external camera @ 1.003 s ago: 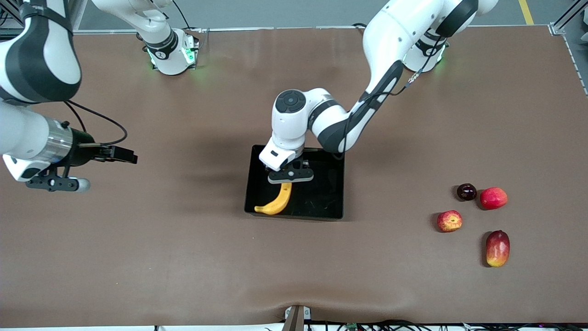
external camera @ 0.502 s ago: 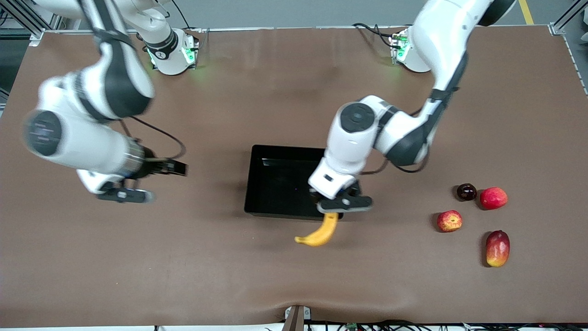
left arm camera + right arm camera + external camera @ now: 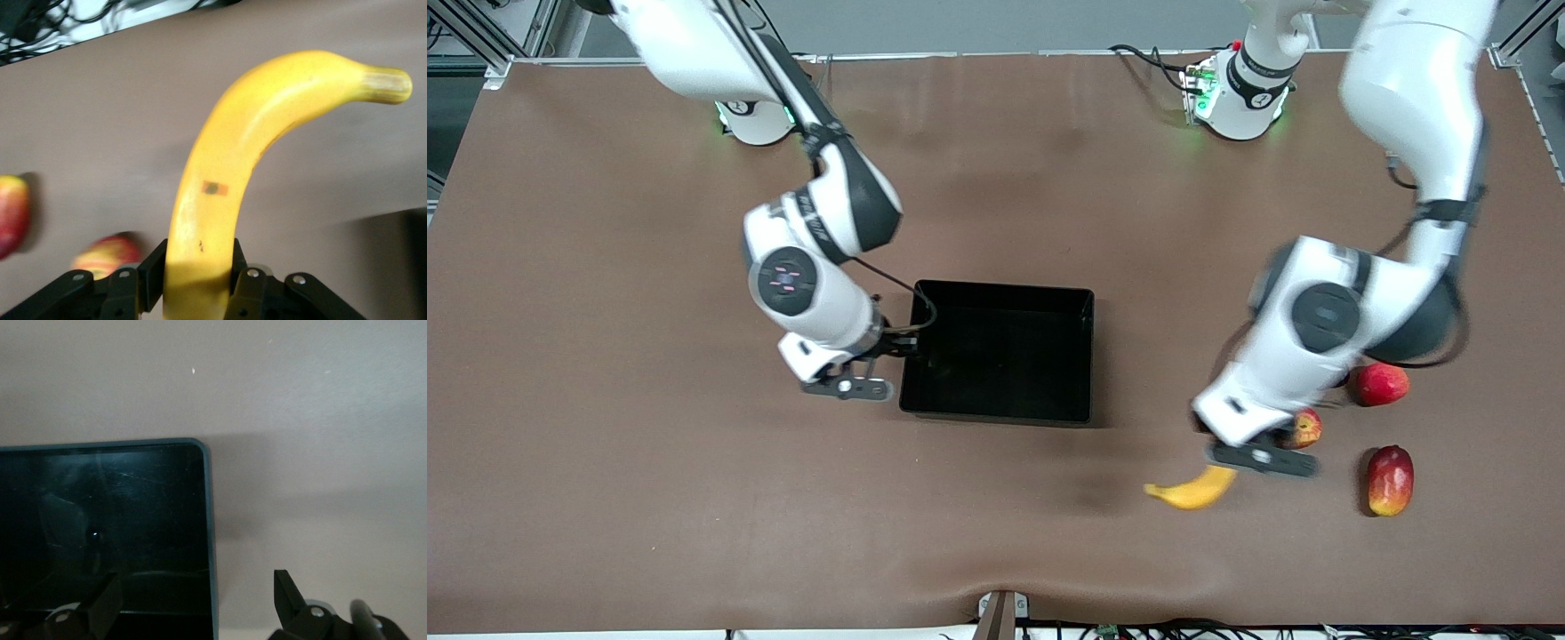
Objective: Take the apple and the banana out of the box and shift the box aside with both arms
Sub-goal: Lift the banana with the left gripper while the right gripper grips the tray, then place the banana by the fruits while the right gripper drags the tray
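The banana, light and easily bruised, is clamped at one end by the left gripper over bare table beside the apple. The emptied box, stiff and slick-walled, is approached by the opened right gripper at its rim.

- The apple is partly covered by the left gripper in the front view; much of its red-yellow side shows.
- The left gripper and the arm above it are blurred there.
- In the left wrist view the banana runs off the lower edge where the fingers clamp it, and two reddish fruits are blurred, one cut by the edge.
- In the right wrist view the box is cut off at the edge, and only parts of the right gripper show.
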`<state>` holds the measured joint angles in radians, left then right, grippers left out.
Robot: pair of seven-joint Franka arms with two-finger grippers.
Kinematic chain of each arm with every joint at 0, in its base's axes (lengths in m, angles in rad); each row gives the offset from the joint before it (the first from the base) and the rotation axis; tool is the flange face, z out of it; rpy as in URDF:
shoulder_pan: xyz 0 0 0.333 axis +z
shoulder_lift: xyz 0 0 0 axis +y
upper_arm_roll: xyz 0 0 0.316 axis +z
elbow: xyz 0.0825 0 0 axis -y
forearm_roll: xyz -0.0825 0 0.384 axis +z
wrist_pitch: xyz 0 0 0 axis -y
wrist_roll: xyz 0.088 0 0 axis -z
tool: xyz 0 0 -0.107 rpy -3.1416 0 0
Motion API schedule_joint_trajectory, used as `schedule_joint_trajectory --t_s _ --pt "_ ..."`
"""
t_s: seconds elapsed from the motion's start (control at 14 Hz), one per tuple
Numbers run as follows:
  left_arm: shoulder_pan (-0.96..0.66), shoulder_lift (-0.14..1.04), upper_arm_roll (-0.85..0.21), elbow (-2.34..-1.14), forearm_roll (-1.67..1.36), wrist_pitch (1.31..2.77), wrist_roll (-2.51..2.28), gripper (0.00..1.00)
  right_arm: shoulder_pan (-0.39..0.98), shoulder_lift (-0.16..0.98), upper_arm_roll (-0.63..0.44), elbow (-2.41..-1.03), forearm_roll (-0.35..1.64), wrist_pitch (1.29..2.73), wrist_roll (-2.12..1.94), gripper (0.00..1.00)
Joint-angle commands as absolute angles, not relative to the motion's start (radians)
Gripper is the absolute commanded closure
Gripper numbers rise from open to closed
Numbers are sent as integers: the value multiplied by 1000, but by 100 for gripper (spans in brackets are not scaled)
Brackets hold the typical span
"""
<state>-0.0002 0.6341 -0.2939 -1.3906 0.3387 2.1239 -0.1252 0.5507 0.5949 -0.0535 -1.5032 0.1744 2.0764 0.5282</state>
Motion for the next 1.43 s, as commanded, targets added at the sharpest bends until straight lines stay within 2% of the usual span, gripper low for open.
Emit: schedule_joint_trajectory --t_s 0.0,0.07,0.14,0.22,0.36,0.43,0.86,1.22,1.29,1.36 --pt "107 662 -305 -1404 334 2135 67 100 543 643 -64 -1485 169 2085 522 9" --pt "127 679 -298 -1404 344 2152 96 100 545 656 -63 -1486 170 2106 511 22" --pt "147 696 -296 -1404 360 2181 118 100 557 670 -64 -1489 170 2127 511 28" --pt "169 712 -296 -1404 386 2209 135 100 569 686 -64 -1491 166 2144 509 39" --pt "213 744 -296 -1405 431 2264 146 100 571 693 -63 -1491 152 2157 509 94" --pt "224 762 -296 -1405 434 2281 146 100 571 693 -63 -1491 152 2155 511 100" --pt "267 847 -296 -1407 436 2350 129 100 548 652 -66 -1491 153 2128 506 100" --pt "271 867 -265 -1413 436 2365 126 100 396 526 -66 -1485 170 1944 315 100" --pt "272 867 -264 -1413 434 2365 126 88 352 500 -67 -1491 169 1918 264 100" --pt "272 867 -265 -1413 434 2365 126 52 286 482 -67 -1494 169 1881 186 100"
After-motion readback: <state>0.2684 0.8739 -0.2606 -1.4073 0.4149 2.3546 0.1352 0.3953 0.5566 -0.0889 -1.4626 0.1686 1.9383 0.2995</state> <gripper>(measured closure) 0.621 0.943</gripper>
